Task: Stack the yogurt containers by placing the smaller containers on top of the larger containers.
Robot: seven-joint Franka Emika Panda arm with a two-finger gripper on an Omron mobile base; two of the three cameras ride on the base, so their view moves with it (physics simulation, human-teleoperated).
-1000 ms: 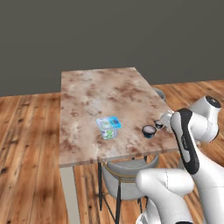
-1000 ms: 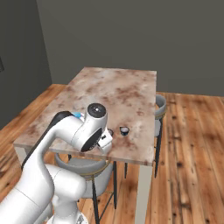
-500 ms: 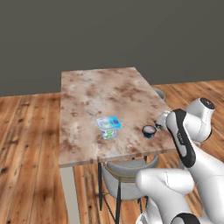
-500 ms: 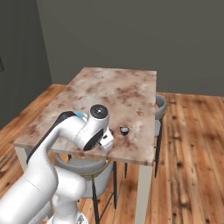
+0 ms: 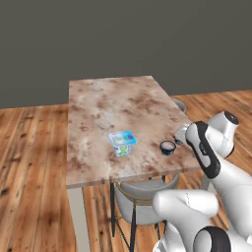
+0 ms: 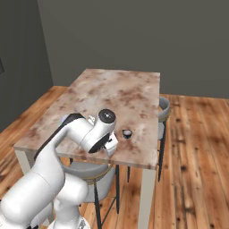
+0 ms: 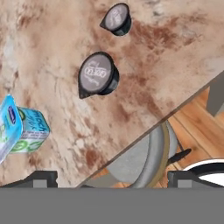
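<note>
Approach to the first small cup, nothing stacked yet.

The gripper (image 7: pixel 112 178) hangs above the counter (image 5: pixel 103 106) near its front edge; its fingers (image 7: pixel 38 178) stand wide apart with nothing between them. The nearer dark cup (image 7: pixel 98 74) and the farther dark cup (image 7: pixel 117 19) stand apart from each other on the counter, and the square light-blue tub (image 7: pixel 19 127) sits apart from both, toward the counter's middle. The step in hand appears to be reaching for the nearer cup: a sound grasp would centre the fingers over its round body, clear of the foil tab, and close low on the wall so the cup stays level for setting on the tub's lid. The hand view resolves both cups and their printed lids; the left base view places tub (image 5: pixel 122 143) and one cup (image 5: pixel 167 147) on the counter, with a chair (image 5: pixel 146 192) tucked beneath.
</note>
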